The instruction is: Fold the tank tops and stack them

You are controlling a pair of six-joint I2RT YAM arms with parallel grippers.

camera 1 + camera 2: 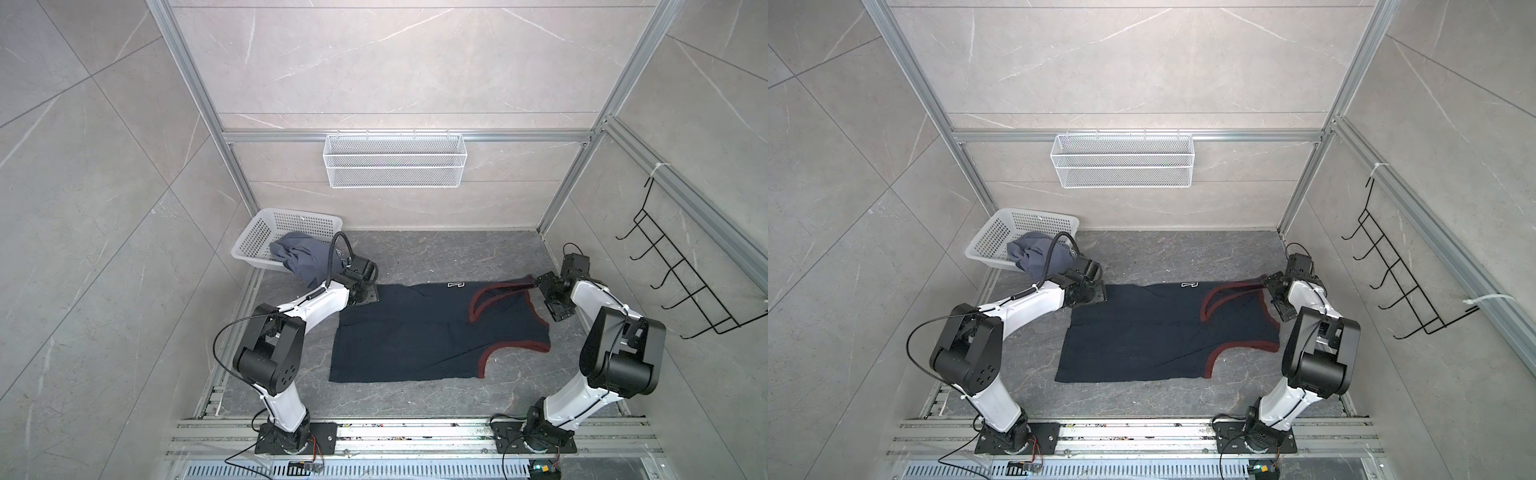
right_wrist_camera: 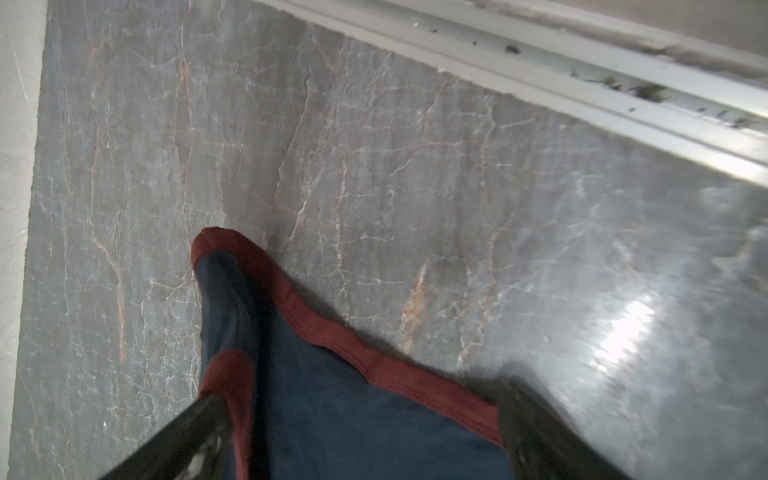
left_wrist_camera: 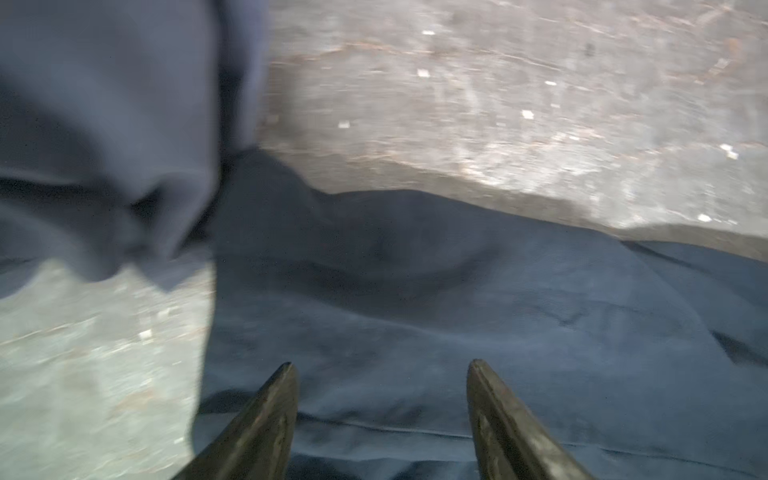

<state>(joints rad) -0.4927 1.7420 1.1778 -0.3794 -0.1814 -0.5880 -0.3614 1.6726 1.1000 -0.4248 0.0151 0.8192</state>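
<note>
The dark navy tank top (image 1: 436, 332) (image 1: 1163, 332) with dark-red trim lies spread flat on the table in both top views. The slate blue-grey tank top (image 1: 299, 257) (image 1: 1034, 253) hangs crumpled over the white basket's rim. My left gripper (image 1: 365, 297) (image 3: 382, 368) is low over the navy top's far left corner, open, with the hem (image 3: 415, 432) lying flat between its fingers. The grey top (image 3: 104, 124) hangs close beside it. My right gripper (image 1: 548, 297) (image 2: 359, 399) stands wide open astride the navy top's far shoulder strap (image 2: 257, 291), which rests on the table.
The white perforated basket (image 1: 286, 232) sits at the back left corner. A white wire basket (image 1: 395, 160) hangs on the back wall and a black hook rack (image 1: 681, 282) on the right wall. An aluminium rail (image 2: 582, 83) runs close behind the right gripper.
</note>
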